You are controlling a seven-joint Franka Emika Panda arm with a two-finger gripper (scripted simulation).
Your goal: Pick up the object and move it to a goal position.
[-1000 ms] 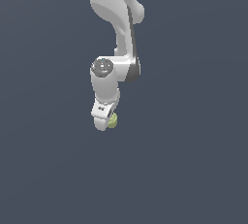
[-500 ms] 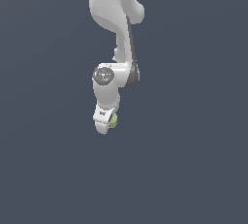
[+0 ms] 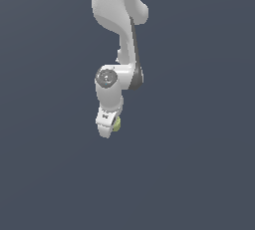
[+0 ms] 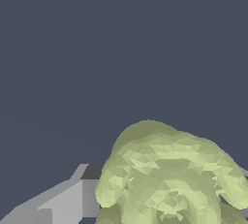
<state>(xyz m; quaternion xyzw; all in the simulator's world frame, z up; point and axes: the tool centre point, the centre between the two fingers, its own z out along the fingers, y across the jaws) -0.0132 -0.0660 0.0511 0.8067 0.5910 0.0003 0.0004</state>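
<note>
The object (image 3: 116,124) is a tiny yellow-green ridged lump. In the exterior view it sits at the tip of my white gripper (image 3: 108,128), which hangs from the arm above a plain dark grey ground. In the wrist view the object (image 4: 169,174) fills the near part of the picture, held between the fingers (image 4: 68,201), of which a grey one shows beside it. The gripper is shut on the object and holds it on the ground.
Only the flat dark grey ground (image 3: 199,174) surrounds the arm. No other objects, containers or edges show. No goal marker shows in either view.
The arm has moved down a little, with the object still in the gripper.
</note>
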